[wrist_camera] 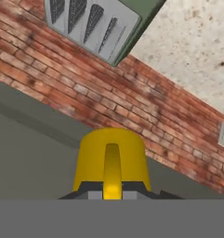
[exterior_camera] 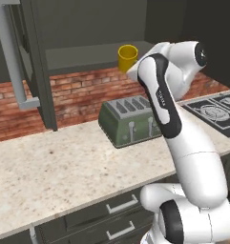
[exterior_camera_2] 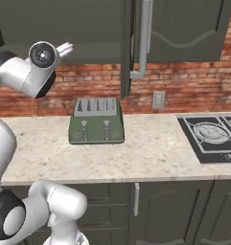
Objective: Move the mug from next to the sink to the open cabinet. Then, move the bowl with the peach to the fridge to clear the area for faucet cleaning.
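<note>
**Mug held at the cabinet shelf**

We are looking over our white arm (exterior_camera: 164, 102) as it is reaching up toward the open cabinet (exterior_camera: 88, 28). The yellow mug (exterior_camera: 128, 57) is held in the air in front of the grey shelf (exterior_camera: 83, 56), just beside our wrist. In the hand view we are seeing the mug (wrist_camera: 111, 160) close up, its loop handle facing the camera and running down between the gripper (wrist_camera: 112, 194) tips; the jaws are standing closed on that handle. The mug's base is not resting on the shelf.

Below the cabinet, a green four-slot toaster (exterior_camera: 130, 121) is resting on the speckled counter (exterior_camera: 64, 167) against the red brick wall (exterior_camera: 78, 93). The same toaster (exterior_camera_2: 97, 121) is appearing in the right base view, well apart from the black stovetop (exterior_camera_2: 213, 136) at the counter's right end. The lighter grey edge of the open cabinet door (exterior_camera: 11, 52) is hanging at the left of the left base view.
</note>
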Motion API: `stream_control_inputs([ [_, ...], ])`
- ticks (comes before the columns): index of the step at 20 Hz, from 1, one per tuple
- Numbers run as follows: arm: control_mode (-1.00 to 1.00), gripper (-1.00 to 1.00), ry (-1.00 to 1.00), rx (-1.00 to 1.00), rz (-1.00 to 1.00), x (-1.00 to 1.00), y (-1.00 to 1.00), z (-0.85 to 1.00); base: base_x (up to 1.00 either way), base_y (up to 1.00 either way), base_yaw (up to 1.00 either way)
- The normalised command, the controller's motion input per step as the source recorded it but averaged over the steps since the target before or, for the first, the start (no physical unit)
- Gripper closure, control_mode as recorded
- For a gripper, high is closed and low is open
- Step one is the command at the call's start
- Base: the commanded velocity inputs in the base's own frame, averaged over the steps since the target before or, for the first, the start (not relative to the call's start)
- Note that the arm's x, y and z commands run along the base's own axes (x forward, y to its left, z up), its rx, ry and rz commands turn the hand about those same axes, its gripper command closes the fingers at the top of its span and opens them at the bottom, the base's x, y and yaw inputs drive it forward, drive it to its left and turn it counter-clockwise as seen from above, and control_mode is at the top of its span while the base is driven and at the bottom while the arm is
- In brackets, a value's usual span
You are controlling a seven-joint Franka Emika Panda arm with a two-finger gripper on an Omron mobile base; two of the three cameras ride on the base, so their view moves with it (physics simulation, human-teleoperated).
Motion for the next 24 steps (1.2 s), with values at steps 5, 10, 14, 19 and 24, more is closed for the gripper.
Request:
stream_control_inputs([
  [5, -1.00, 1.00, -0.17, 0.28, -0.10, -0.45, -0.01, 0.41, 0.00, 0.00, 0.00],
  [10, -1.00, 1.00, 0.02, 0.19, -0.05, 0.09, 0.02, 0.06, 0.00, 0.00, 0.00],
  [14, -1.00, 1.00, 0.23, 0.25, -0.07, 0.42, 0.39, 0.46, 0.00, 0.00, 0.00],
  [19, -1.00, 1.00, 0.12, 0.10, 0.00, 0.15, 0.00, 0.09, 0.00, 0.00, 0.00],
  [24, -1.00, 1.00, 0.03, 0.01, -0.02, 0.46, 0.21, 0.00, 0.00, 0.00, 0.00],
])
